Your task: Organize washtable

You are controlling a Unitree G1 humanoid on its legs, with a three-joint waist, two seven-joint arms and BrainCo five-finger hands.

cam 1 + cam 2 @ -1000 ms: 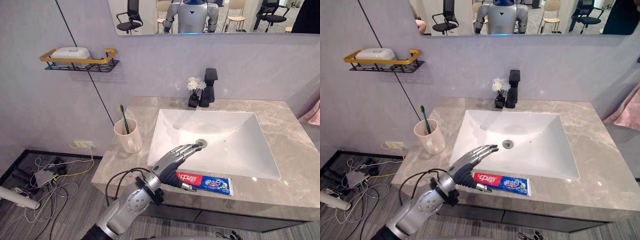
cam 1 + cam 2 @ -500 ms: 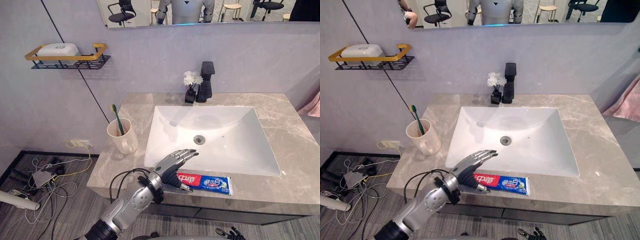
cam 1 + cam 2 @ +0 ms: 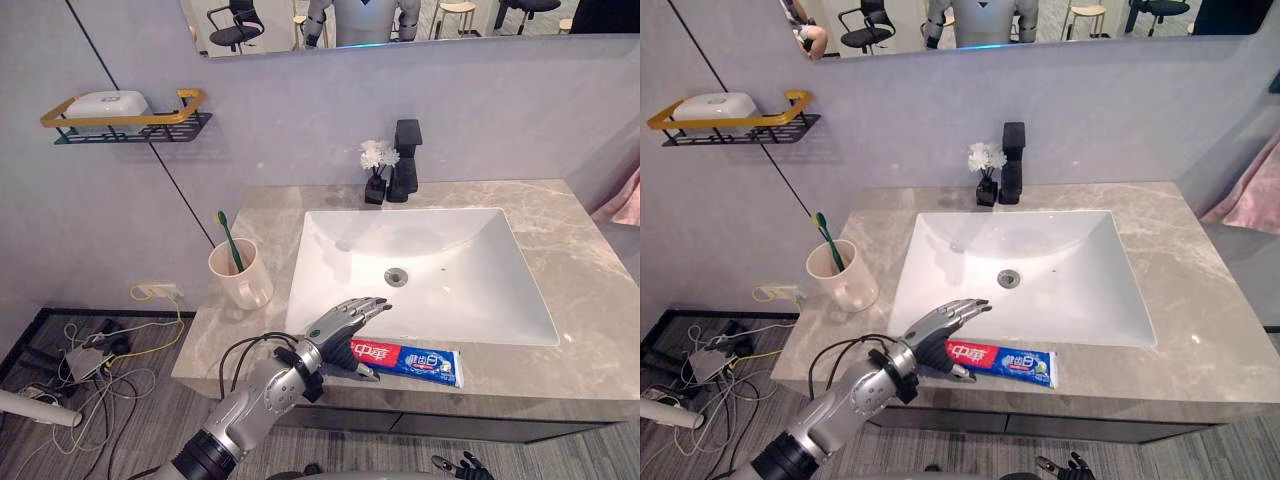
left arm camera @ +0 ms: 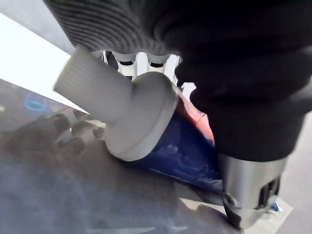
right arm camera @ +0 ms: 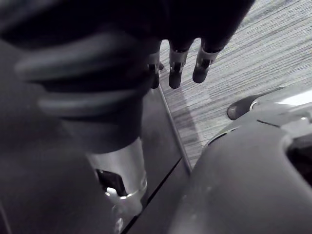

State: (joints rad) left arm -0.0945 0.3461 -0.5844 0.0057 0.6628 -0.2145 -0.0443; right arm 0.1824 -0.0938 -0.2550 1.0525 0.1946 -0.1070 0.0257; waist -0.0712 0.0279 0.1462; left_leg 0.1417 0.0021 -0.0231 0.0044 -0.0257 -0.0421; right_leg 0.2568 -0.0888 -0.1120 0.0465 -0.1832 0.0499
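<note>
At the far left of the surface [image 3: 590,250] stands a cream cup [image 3: 240,280] with a green toothbrush [image 3: 226,235] in it, which looks the likely home for the task's thing. To its right, on the near strip between the sink [image 3: 430,270] and the front edge, the left hand [image 3: 340,322] hovers open, its fingers stretched flat over one end of the toothpaste tube [image 3: 415,360] and its thumb low on the near side, not closed round anything. The tube lies flat and lengthwise along that strip, red at the left end under the hand and blue toward the right. The left wrist view shows its white ribbed cap [image 4: 92,92] just under the fingers. It should be light and soft-walled, with a glossy skin that will slip and a body that will dent or ooze if pinched hard in the middle. Lying flat on stone, it offers little for fingers to get beneath. The stiff shoulder beside the cap seems the best place to take hold, fingers on the far side and thumb on the near side, with modest force. A careless push could slide it over the front edge or into the sink. The right hand [image 5: 183,63] hangs low over the floor, fingers loose and empty.
</note>
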